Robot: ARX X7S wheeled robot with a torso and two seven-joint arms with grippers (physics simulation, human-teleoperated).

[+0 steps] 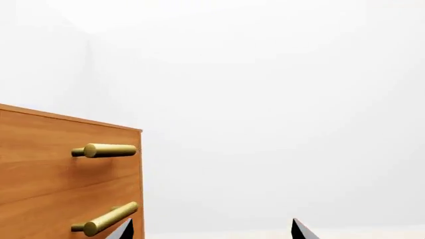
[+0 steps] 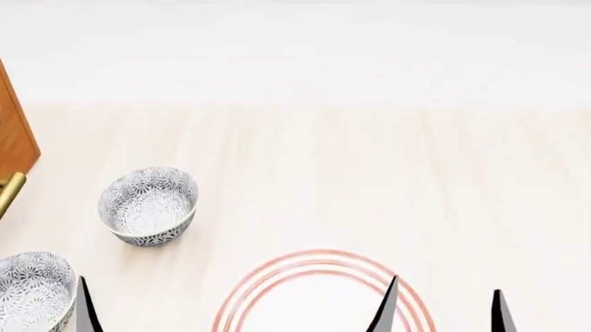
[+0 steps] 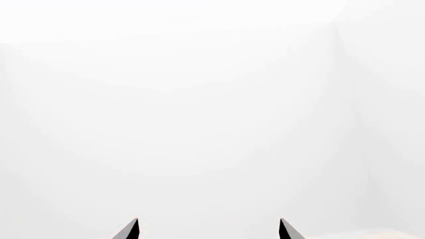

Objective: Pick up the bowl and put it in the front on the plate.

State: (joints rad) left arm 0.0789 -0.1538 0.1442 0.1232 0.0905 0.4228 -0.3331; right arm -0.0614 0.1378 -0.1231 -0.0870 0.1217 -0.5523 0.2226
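pre-grasp: both grippers, left (image 1: 211, 230) and right (image 3: 208, 229), spread and empty; next reach the bowl (image 2: 149, 205) at 10 o'clock of the plate (image 2: 319, 294).

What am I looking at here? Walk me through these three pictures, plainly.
A simulated two-armed robot. The head view looks down on a pale table with two patterned bowls, one farther back and one at the near edge, and a red-ringed plate. The dark spikes are fingertips of the right gripper and left gripper. The wrist views look outward from each arm: the left shows a wooden cabinet with brass handles, the right only white wall. Both grippers are open, holding nothing.
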